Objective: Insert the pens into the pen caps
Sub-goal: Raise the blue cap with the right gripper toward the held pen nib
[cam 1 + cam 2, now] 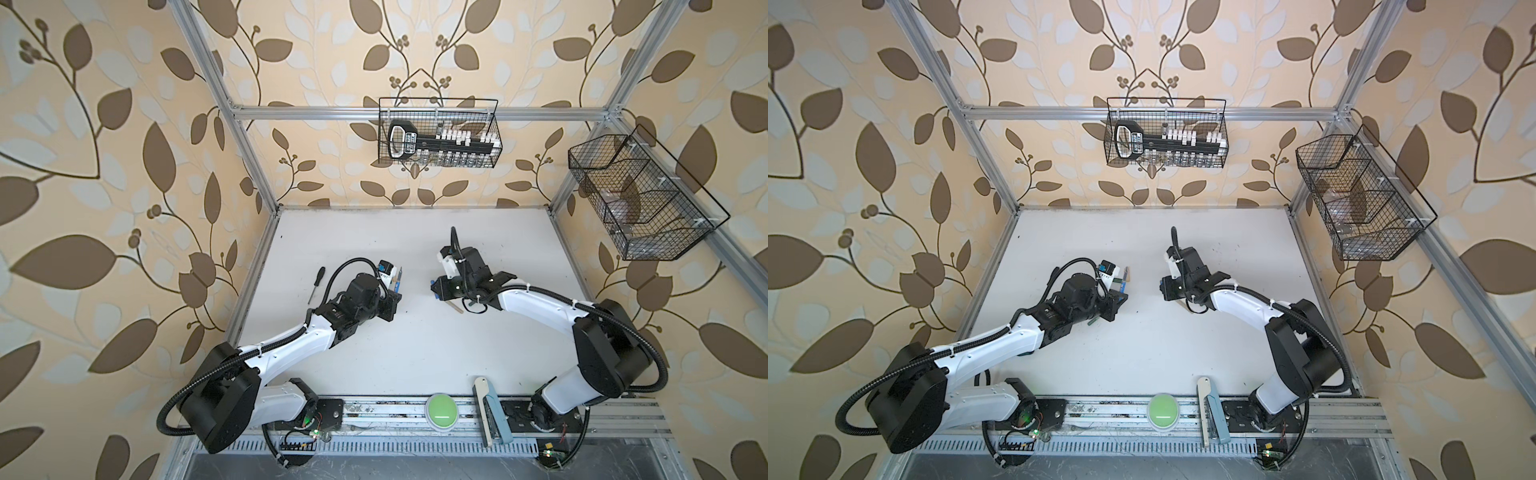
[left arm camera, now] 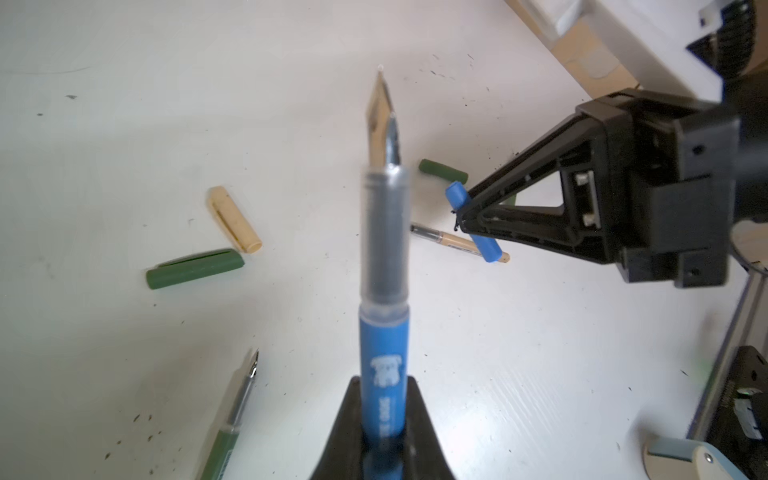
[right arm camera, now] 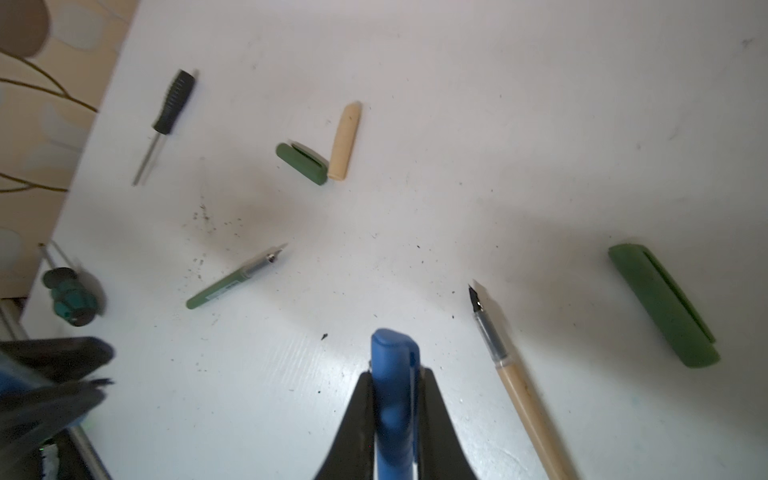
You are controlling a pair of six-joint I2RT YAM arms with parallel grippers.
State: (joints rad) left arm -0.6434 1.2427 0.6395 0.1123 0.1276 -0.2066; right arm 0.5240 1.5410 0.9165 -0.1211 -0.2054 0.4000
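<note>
Pinching blue pen [image 2: 382,249] in left fingers [image 2: 345,415], nib outward; pinching blue cap [image 2: 473,224] in right fingers [image 2: 540,158], apart, beside nib's line, axis askew.

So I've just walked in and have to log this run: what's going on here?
The left gripper is shut on a slim blue pen, nib pointing out. The right gripper is shut on a short blue tube cap. The two are apart, and the pen is not yet capped. A beige pen, beige cap, dark green cap beside it, dark green pen and second dark green cap lie loose on the white table.
</note>
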